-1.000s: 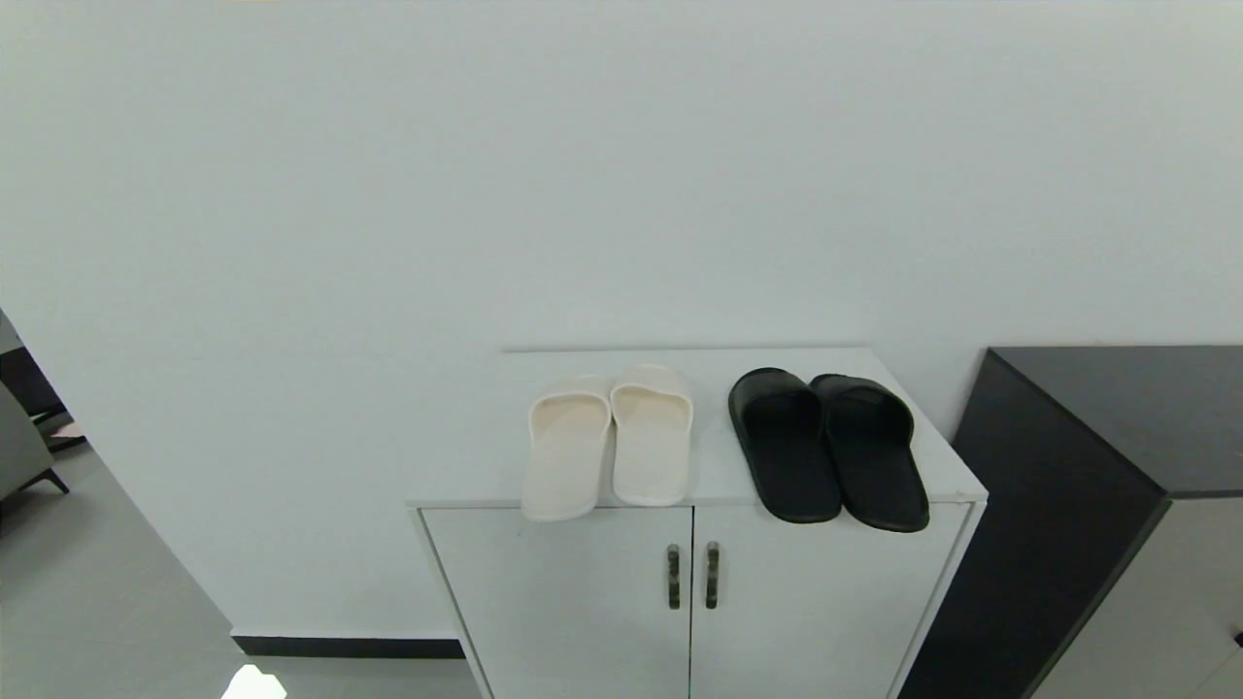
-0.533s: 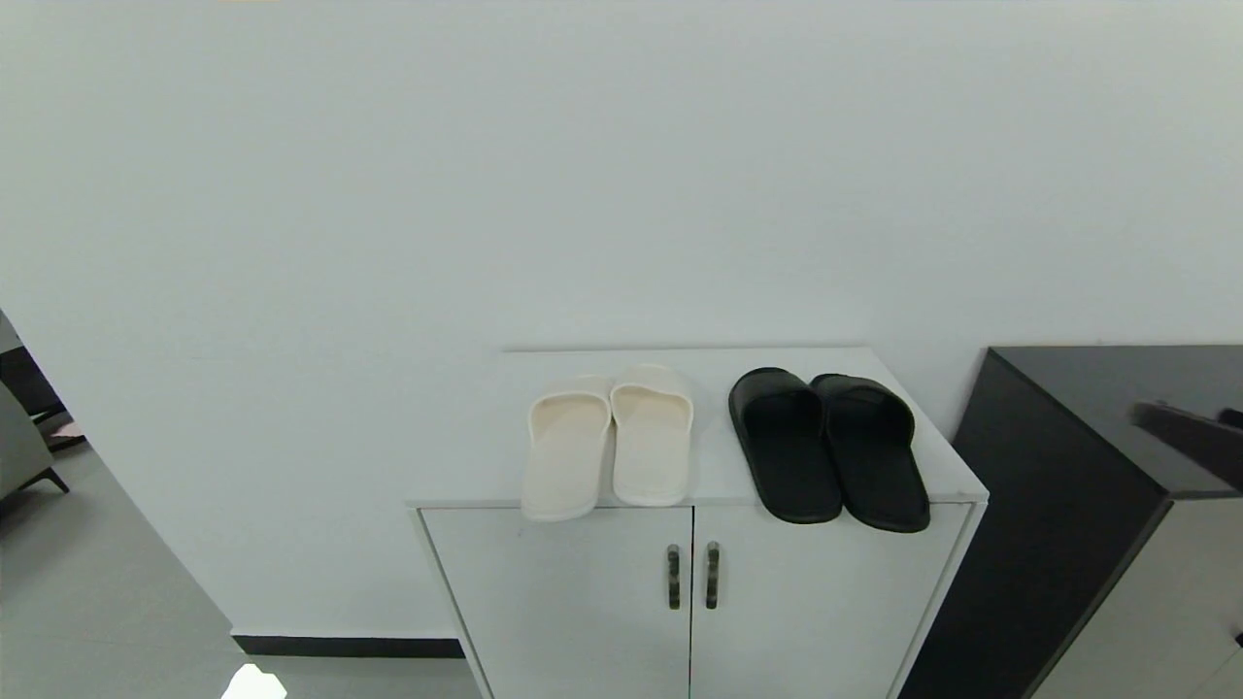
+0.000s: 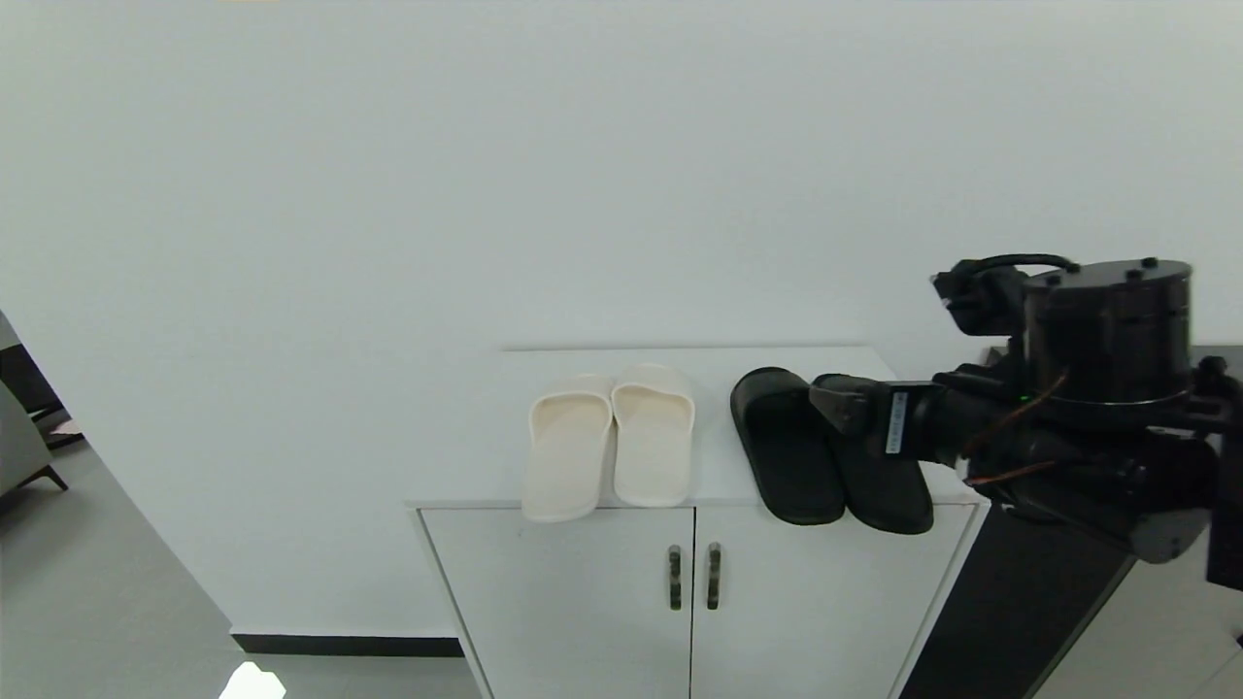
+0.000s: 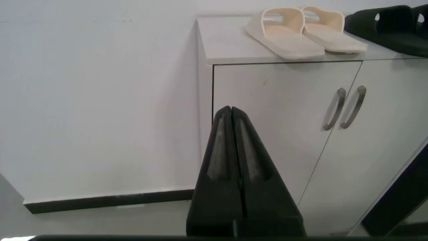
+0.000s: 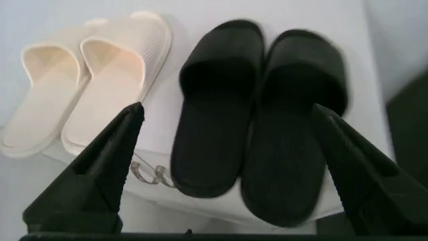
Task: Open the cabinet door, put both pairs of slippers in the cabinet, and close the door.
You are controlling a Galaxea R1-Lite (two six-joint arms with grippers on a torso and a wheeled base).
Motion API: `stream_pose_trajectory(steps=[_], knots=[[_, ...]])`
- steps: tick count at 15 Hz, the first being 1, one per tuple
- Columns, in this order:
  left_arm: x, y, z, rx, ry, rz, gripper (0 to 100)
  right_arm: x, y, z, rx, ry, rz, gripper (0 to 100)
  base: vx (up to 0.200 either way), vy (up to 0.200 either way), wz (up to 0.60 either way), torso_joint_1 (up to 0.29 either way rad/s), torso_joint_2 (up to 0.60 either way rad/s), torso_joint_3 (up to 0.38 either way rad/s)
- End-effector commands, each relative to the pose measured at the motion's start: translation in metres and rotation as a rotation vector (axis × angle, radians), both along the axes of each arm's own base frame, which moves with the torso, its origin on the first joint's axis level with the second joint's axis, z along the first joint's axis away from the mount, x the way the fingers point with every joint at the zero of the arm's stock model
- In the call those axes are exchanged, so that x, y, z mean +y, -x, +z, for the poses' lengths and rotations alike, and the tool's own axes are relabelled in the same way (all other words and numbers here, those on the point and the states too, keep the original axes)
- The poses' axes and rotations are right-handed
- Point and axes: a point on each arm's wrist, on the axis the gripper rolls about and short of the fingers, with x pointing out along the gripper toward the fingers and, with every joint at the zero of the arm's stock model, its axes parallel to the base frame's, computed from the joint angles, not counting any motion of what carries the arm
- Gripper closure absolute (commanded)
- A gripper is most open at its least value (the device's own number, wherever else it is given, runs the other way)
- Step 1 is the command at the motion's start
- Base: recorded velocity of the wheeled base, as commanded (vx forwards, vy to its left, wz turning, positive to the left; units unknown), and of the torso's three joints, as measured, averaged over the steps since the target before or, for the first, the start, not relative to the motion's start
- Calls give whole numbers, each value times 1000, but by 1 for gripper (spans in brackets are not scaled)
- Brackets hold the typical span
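A white cabinet (image 3: 466,485) stands against the wall, both doors shut, with two dark handles (image 3: 692,576) at the middle seam. On its top lie a cream pair of slippers (image 3: 607,442) on the left and a black pair (image 3: 787,447) on the right, heels overhanging the front edge. My right gripper (image 3: 837,403) hovers just above the black pair (image 5: 261,120); in the right wrist view its fingers (image 5: 127,127) stand wide open with nothing between them. My left gripper (image 4: 231,114) is shut and empty, low in front of the cabinet's left door (image 4: 267,134).
A dark cabinet (image 3: 1029,602) stands right beside the white one. The wall runs directly behind both. Open grey floor (image 3: 87,602) lies to the left, with a chair (image 3: 19,447) at the far left edge.
My right arm has come up into the head view from the right, and its gripper now reaches over the black slippers. Slippers and doors have not moved.
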Motion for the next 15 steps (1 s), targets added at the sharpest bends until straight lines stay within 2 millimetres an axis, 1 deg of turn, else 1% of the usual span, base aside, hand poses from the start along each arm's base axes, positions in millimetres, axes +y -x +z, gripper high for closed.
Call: stream_pose_trajectory(steps=[1,4,5,6,7,9,12,15], knots=[[0,0,0,0,0,1,100,19,-30,-28,50,48,-17,0,0,0,0,0,0,0],[0,0,0,1,0,1,100,20,-50,-45,46,87,-61,0,0,0,0,0,0,0],[0,0,0,0,0,1,100,21,-53,-48,43,89,-63,0,0,0,0,0,0,0],[0,0,0,1,0,1,100,20,-61,-57,43,102,-75,0,0,0,0,0,0,0],[0,0,0,0,0,3,100,20,-65,-60,45,105,-85,0,0,0,0,0,0,0],[0,0,0,1,0,1,100,19,-79,-72,46,117,-138,0,0,0,0,0,0,0],[0,0,0,1,2,1,100,22,-91,-82,41,111,-148,0,0,0,0,0,0,0],[0,0,0,0,2,1,100,26,-100,-84,36,105,-152,0,0,0,0,0,0,0]])
